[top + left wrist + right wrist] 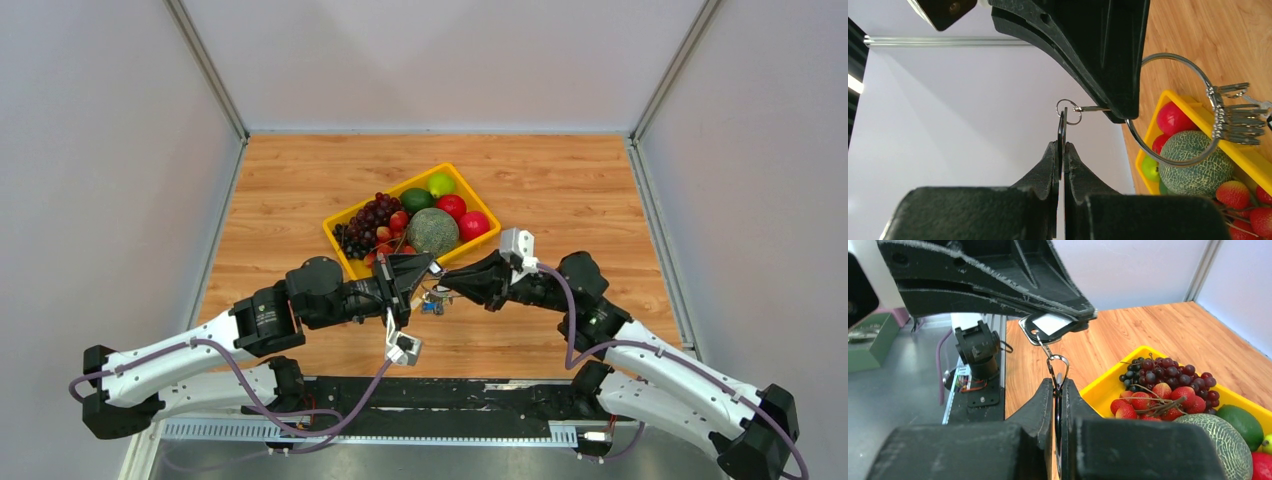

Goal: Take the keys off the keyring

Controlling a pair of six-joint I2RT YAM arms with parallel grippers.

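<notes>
Both grippers meet above the table just in front of the yellow tray (338,248). My left gripper (1063,147) is shut on a flat black tag seen edge-on, and a small split ring (1068,111) sits at the tag's top. In the right wrist view that tag (1048,325) shows a white label. My right gripper (1058,385) is shut on a small metal clip (1058,371) that a short link joins to the tag. The keyring (1168,54) hangs behind the right fingers (1108,60), with several silver keys (1240,125) bunched on its far side. In the top view the keys (432,303) dangle below the two grippers.
The tray holds a melon (432,230), dark grapes (365,222), strawberries (1158,395), red apples (462,215) and green fruit (428,190). White walls close in the wooden table (560,190) on three sides. The arm bases stand along the near edge.
</notes>
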